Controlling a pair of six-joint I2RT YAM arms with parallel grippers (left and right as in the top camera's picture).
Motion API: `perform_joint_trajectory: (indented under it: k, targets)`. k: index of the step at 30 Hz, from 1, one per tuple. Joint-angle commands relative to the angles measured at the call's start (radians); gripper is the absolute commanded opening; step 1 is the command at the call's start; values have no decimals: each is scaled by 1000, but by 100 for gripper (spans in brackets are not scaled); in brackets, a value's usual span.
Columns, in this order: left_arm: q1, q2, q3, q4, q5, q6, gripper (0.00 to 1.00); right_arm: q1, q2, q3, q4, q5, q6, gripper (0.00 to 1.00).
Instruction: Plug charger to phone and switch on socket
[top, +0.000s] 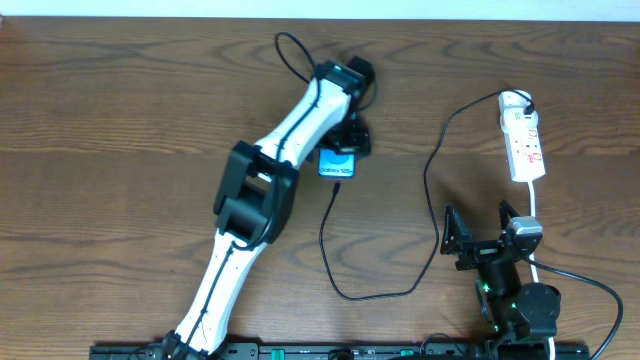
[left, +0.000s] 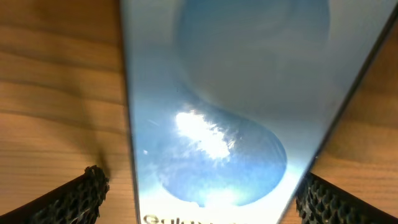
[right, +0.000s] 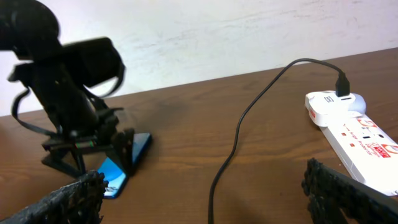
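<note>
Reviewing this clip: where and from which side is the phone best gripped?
Likely by its two long edges, from straight above. The phone lies flat, screen up, too slim for an end-on hold, and the open left hand straddles those edges.

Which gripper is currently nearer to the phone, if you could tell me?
Left. The left gripper is open right over the phone, a finger on either side; the right gripper sits open far off, close to the socket.
</note>
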Motion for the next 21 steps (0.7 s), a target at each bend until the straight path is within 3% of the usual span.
perform_joint_trajectory:
  k: [1,9,14,21]
  targets:
    - [47,-119,0,-3,-29,6,98,6,-5,-1,-4,1,8,99]
    - [63,-130,0,32,-29,8,98,6,-5,-1,-4,1,8,99]
    - [60,-118,-32,179,-29,176,98,6,-5,-1,-4,1,8,99]
    - [55,-118,-99,219,-30,190,98,6,-5,-1,-4,1,8,99]
